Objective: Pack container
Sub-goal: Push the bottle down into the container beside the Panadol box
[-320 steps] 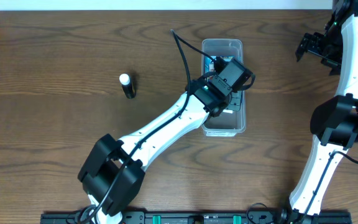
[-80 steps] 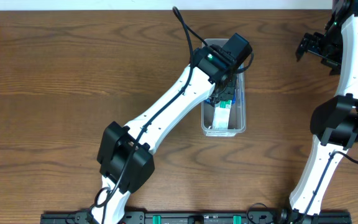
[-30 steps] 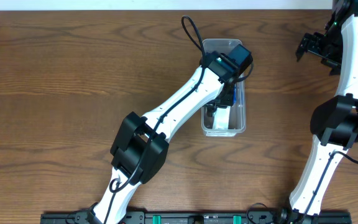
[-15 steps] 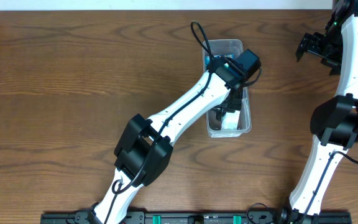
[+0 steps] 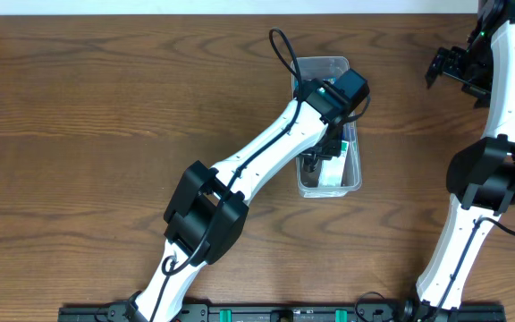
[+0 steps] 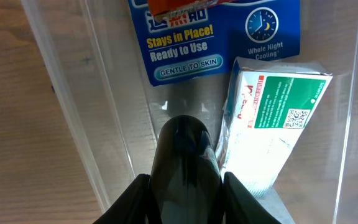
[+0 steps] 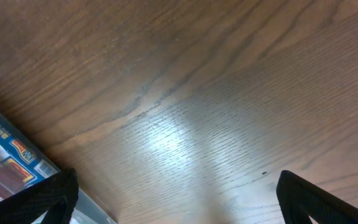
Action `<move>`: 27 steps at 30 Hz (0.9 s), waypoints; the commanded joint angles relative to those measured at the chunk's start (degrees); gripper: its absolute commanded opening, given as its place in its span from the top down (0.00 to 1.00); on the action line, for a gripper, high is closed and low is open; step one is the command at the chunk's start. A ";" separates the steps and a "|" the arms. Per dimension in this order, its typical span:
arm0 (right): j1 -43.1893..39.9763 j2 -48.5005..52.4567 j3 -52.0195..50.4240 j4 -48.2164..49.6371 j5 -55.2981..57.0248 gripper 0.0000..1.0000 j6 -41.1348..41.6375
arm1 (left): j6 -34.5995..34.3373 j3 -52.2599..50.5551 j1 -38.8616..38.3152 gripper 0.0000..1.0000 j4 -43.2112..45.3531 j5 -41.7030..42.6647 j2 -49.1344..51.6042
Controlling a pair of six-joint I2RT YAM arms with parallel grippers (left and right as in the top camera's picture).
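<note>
The clear plastic container (image 5: 322, 63) lies lengthwise at the table's upper middle. Inside it lie a blue printed packet (image 6: 216, 37) and a white-and-green box (image 6: 269, 118). My left gripper (image 5: 318, 159) reaches down into the container's near half and is shut on a dark, round-ended tube (image 6: 185, 155). The tube sits between the left wall (image 6: 98, 118) and the box. In the left wrist view both fingers of the left gripper (image 6: 185, 202) press the tube's sides. My right gripper (image 5: 445, 67) is open and empty at the far right, over bare wood, its tips wide apart in its wrist view (image 7: 179, 193).
A box with blue and red print (image 7: 8, 155) shows at the lower left edge of the right wrist view. The right arm's base (image 5: 365, 311) stands at the right side of the table. A black cable (image 5: 284, 49) loops over the container's far left rim.
The left gripper has gone deeper toward the container's near end with the dark tube in it. The container has slid slightly to the right. The right arm has not moved.
</note>
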 commanded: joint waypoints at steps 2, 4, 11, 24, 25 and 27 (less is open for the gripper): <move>-0.17 0.11 -0.17 -0.04 0.02 0.01 -0.63 | 0.79 0.48 0.11 0.73 -0.13 -1.11 0.74; -0.17 0.11 -0.17 -0.04 0.02 0.01 -0.63 | 1.09 0.48 0.28 0.73 -0.15 -1.29 0.74; -0.17 0.11 -0.17 -0.04 0.02 0.01 -0.63 | 2.43 0.48 1.55 0.73 -0.35 -1.25 0.74; -0.17 0.11 -0.17 -0.07 0.02 0.01 -0.63 | 4.04 -1.53 2.27 0.73 -0.37 -0.35 0.76; -0.17 0.11 -0.17 -0.04 0.02 0.01 -0.63 | 4.07 -1.53 2.29 0.73 -0.39 -0.15 0.76; -0.17 0.11 -0.17 -0.04 0.02 0.01 -0.63 | 4.07 -1.53 2.29 0.73 -0.39 1.55 0.76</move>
